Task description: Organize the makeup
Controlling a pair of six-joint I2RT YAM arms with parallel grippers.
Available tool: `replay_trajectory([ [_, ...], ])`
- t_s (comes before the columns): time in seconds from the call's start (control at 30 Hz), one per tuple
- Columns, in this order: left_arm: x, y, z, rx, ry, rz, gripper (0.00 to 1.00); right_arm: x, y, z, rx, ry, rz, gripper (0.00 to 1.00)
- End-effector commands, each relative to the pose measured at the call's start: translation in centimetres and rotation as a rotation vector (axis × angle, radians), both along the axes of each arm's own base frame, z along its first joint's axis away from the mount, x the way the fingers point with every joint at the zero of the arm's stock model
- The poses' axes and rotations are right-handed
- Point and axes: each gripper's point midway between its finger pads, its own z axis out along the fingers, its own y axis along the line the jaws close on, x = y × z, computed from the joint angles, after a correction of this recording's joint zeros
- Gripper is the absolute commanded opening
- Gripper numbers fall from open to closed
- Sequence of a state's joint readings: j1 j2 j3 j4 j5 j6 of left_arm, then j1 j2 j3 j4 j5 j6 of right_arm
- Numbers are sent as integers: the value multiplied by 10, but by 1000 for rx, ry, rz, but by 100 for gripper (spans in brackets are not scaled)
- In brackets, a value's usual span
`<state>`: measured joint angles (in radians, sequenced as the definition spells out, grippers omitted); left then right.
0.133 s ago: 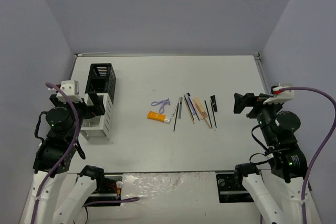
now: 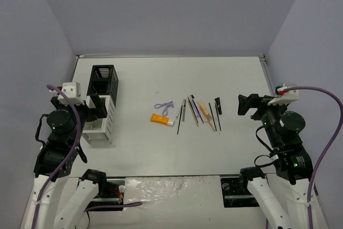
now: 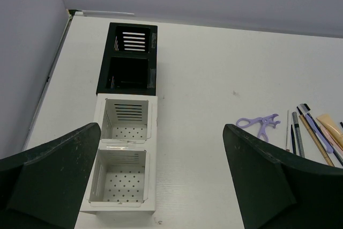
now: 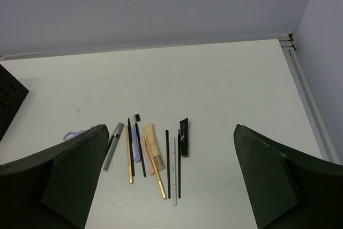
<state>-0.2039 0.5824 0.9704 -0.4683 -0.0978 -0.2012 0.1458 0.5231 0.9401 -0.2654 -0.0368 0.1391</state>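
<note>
None of the makeup (image 2: 187,112) had reached the rack (image 2: 102,79) — every piece lay loose on the tabletop (image 2: 225,148). The left pincer (image 3: 161,138) and right pincer (image 4: 171,132) gaped wide, empty.

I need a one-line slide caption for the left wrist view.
Open left pincer frames the black-and-white compartment rack; purple looped tool lies apart on the table.

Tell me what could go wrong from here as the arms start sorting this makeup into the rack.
The thin pencils and brushes lie packed side by side, some touching; the open right end effector may pinch two at once or scatter neighbours.
The rack has narrow compartments; a long pencil dropped tilted could catch a rim or tip out.
The left end effector appears well above the rack and could nudge it coming down.
</note>
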Motion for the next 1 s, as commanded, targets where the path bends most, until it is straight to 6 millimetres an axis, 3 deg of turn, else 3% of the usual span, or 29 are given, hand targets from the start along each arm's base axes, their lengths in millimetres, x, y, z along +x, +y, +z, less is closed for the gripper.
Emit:
replay_trajectory([
  [0.0, 5, -2, 25, -10, -89, -5, 97, 22, 11, 3, 40, 7, 28, 100],
  [0.2, 6, -1, 21, -5, -74, 2, 97, 56, 13, -44, 149, 199, -48, 100],
  [0.33, 8, -2, 19, -3, -66, -2, 97, 80, 11, -106, 153, 407, -125, 100],
  [0.53, 10, -5, 16, -4, -54, -15, 97, 92, 7, -175, 134, 564, -193, 99],
  [0.83, 13, -8, 12, -1, -38, -30, 97, 91, 6, -247, 65, 732, -204, 64],
  [0.97, 15, -8, 11, 1, -31, -31, 97, 89, 11, -271, 46, 793, -184, 56],
])
